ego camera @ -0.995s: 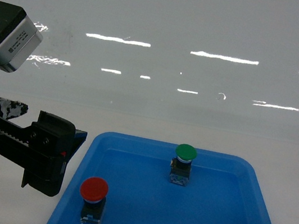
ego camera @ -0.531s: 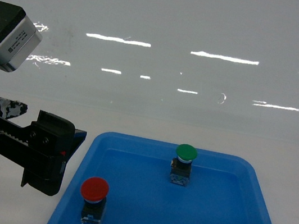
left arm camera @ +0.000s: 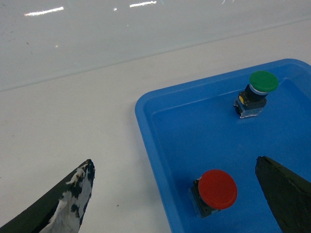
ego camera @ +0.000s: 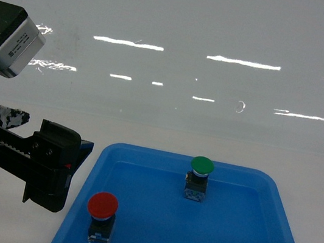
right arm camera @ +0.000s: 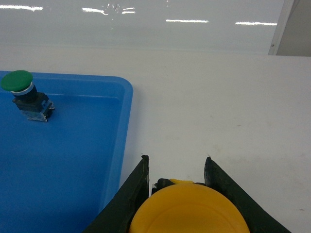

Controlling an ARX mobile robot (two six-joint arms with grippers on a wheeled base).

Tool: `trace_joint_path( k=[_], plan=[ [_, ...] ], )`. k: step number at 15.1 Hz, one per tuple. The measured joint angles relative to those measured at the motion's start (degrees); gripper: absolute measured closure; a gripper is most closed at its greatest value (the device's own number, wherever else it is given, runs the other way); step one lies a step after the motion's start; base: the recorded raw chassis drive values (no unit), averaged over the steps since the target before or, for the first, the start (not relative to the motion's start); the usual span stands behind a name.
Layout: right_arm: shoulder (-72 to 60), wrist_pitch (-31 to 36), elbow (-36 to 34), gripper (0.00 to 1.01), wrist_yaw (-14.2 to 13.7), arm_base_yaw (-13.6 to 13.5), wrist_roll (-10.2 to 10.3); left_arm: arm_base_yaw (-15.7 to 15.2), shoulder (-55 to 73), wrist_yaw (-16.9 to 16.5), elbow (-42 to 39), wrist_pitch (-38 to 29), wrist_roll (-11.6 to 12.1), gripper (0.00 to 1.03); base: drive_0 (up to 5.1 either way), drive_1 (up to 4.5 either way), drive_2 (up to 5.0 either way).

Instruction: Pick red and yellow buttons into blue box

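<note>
Right gripper [right arm camera: 176, 182] is closed on the yellow button [right arm camera: 189, 209], whose round cap fills the bottom of the right wrist view between two dark fingers [right arm camera: 127, 199]. It hangs over the white table [right arm camera: 218, 107], just outside the right rim of the blue box [right arm camera: 124, 126]. That gripper does not appear in the head view.

Left gripper [left arm camera: 175, 194] is spread wide and holds nothing; its two dark tips sit at the lower corners of the left wrist view, one over the table outside the box's left rim, the other over the box floor. In the head view it sits just left of the box's left wall [ego camera: 86, 190].

Red button [ego camera: 101, 217] stands inside the box, near the left front corner. Green button [ego camera: 198, 178] also stands inside the box, near the back wall, well apart from the red one.
</note>
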State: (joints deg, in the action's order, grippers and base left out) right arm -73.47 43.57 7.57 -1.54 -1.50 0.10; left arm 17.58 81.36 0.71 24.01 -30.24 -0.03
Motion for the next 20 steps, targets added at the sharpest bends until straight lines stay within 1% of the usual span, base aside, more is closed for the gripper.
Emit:
trace_joint_path(
  k=[1, 2, 3, 4, 5, 6, 7, 9, 10, 11, 14, 16, 18, 20],
  plan=[
    [0.0, 0.0, 0.0, 0.7, 0.02, 0.0, -0.04, 0.0, 0.0, 0.0, 0.0, 0.0, 0.0, 0.05, 0.0, 0.0, 0.0],
    [0.0, 0.0, 0.0, 0.7, 0.0, 0.0, -0.09, 0.68, 0.0, 0.24, 0.13, 0.9, -0.02, 0.05, 0.0, 0.0, 0.0],
    [0.0, 0.0, 0.0, 0.7, 0.0, 0.0, -0.11, 1.68, 0.39, 1.38, 0.79, 2.82, -0.2, 0.05, 0.0, 0.0, 0.0],
    [0.0, 0.0, 0.0, 0.7, 0.0, 0.0, -0.11, 3.39, 2.01, 1.44, 2.91, 6.38, -1.44, 0.05, 0.0, 0.0, 0.0],
    [0.0, 0.0, 0.0, 0.7, 0.0, 0.0, -0.13, 4.37, 3.74, 1.33, 5.2, 9.16, -2.78, 0.05, 0.0, 0.0, 0.0],
    [0.0, 0.0, 0.0, 0.7, 0.0, 0.0, -0.11, 5.62, 6.25, 0.79, 8.41, 11.91, -4.98, 0.05, 0.0, 0.0, 0.0],
    [0.0, 0.0, 0.0, 0.7, 0.0, 0.0, -0.11, 6.25, 8.17, 1.25, 10.4, 12.9, -6.1, 0.05, 0.0, 0.0, 0.0],
    [0.0, 0.0, 0.0, 0.7, 0.0, 0.0, -0.13, 7.85, 14.05, 2.84, 14.93, 15.52, -9.05, 0.05, 0.0, 0.0, 0.0],
    [0.0, 0.0, 0.0, 0.7, -0.02, 0.0, -0.13, 8.39, 16.7, 2.97, 16.37, 16.46, -10.27, 0.05, 0.0, 0.0, 0.0],
    [0.0, 0.0, 0.0, 0.7, -0.02, 0.0, -0.13, 8.96, 20.37, 3.69, 18.08, 16.37, -11.32, 0.05, 0.0, 0.0, 0.0],
    [0.0, 0.0, 0.0, 0.7, -0.02, 0.0, -0.13, 9.11, 26.43, 5.6, 20.96, 16.09, -11.89, 0.05, 0.0, 0.0, 0.0],
    [0.0, 0.0, 0.0, 0.7, -0.02, 0.0, -0.13, 9.11, 28.22, 6.93, 21.2, 15.52, -12.61, 0.05, 0.0, 0.0, 0.0],
    [0.0, 0.0, 0.0, 0.7, 0.0, 0.0, -0.13, 9.01, 29.44, 6.84, 21.07, 13.88, -13.44, 0.05, 0.0, 0.0, 0.0],
    [0.0, 0.0, 0.0, 0.7, -0.02, 0.0, -0.13, 9.03, 31.17, 6.54, 20.41, 14.78, -14.1, 0.05, 0.0, 0.0, 0.0]
  ],
)
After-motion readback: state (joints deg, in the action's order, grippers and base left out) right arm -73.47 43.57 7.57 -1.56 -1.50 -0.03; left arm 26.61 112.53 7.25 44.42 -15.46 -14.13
